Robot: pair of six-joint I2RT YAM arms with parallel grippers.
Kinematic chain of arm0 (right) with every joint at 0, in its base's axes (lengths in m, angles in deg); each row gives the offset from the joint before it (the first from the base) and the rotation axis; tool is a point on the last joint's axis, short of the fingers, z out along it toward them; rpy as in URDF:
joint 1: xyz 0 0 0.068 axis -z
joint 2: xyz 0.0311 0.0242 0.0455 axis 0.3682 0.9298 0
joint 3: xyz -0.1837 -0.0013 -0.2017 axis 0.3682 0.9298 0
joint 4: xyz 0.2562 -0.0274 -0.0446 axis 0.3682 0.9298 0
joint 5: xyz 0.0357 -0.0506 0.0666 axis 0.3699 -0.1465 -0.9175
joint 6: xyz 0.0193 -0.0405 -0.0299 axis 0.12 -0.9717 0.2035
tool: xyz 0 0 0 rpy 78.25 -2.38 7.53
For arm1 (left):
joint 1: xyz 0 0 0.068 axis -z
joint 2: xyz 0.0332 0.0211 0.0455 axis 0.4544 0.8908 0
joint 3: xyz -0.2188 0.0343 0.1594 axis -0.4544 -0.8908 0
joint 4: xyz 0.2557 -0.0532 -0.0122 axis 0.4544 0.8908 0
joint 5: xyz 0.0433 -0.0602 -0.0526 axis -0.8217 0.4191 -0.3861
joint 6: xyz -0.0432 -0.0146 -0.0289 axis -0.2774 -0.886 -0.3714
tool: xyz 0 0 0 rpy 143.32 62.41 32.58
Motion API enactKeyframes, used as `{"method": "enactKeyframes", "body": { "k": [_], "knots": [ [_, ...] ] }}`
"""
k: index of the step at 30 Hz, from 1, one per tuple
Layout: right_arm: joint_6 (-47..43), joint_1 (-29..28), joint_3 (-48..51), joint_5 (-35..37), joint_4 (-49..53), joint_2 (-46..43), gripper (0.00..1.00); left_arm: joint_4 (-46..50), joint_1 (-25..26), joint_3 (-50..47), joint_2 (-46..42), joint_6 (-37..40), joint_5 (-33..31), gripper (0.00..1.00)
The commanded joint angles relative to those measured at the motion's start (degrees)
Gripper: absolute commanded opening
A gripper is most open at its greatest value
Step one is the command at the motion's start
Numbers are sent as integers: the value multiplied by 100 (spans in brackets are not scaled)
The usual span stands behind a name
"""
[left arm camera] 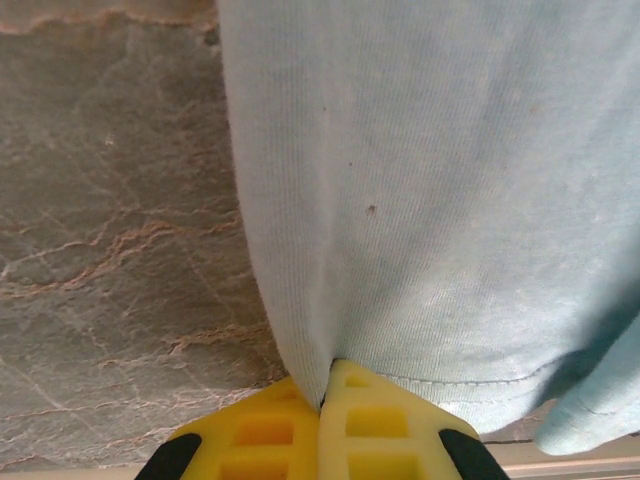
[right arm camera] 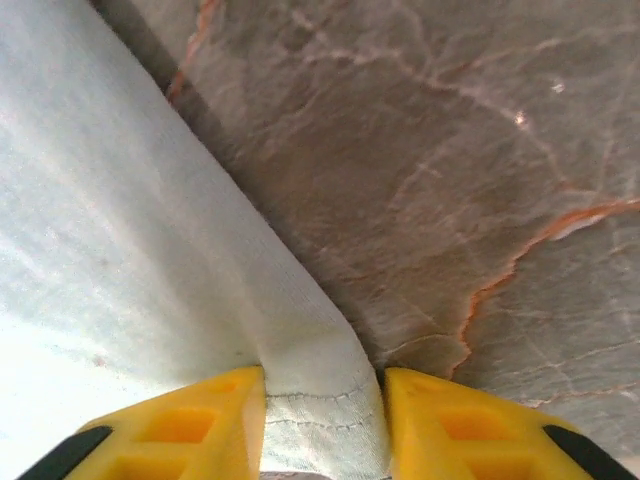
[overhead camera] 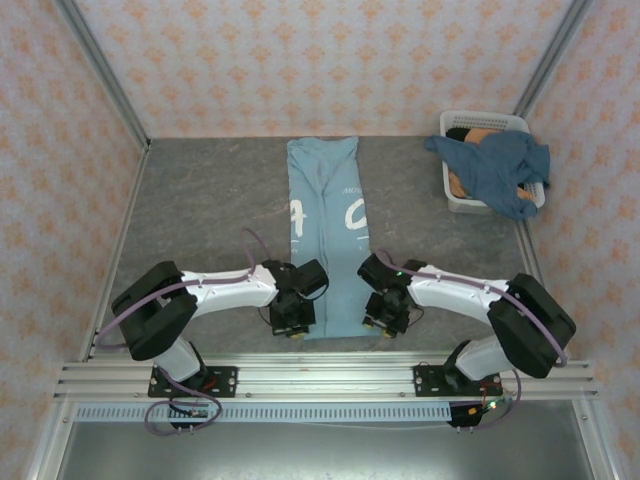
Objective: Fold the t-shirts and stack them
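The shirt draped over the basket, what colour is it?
The draped t-shirt is dusty blue, clearest in top external view.

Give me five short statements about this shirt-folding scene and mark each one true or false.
1. The light blue t-shirt lies on the table as a long narrow strip. True.
2. The left gripper has its jaws wide open, clear of the cloth. False: they are pressed together on the shirt's near edge.
3. The darker blue t-shirt is draped over the white basket at the far right. True.
4. The darker blue t-shirt is stacked on top of the light blue one. False: the two are apart and bare table lies between them.
5. Cloth of the light blue t-shirt sits between the jaws of the right gripper. True.
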Motion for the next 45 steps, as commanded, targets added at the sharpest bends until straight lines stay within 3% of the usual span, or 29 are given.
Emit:
{"method": "enactKeyframes", "body": {
  "k": [1,4,7,13,17,24,45],
  "knots": [
    [9,-45,8,293,-261,238,23,251,36,106,33,37,-128,0],
    [-14,-49,-45,385,-175,200,8,355,35,116,-77,78,-182,0],
    [-116,-49,-127,360,76,59,0,400,35,20,-194,179,-92,0],
    [-392,-84,-518,120,776,-312,0,423,44,-119,-775,328,96,0],
    [-438,-83,-959,347,1176,-464,0,729,-11,300,-1151,319,-192,0],
    [-588,171,-1959,1116,1649,-310,0,790,-713,624,-1444,71,-523,0],
    [-1936,1489,-5780,1503,1863,2480,0,884,-2628,3265,594,1287,-399,0]
  ]
}}
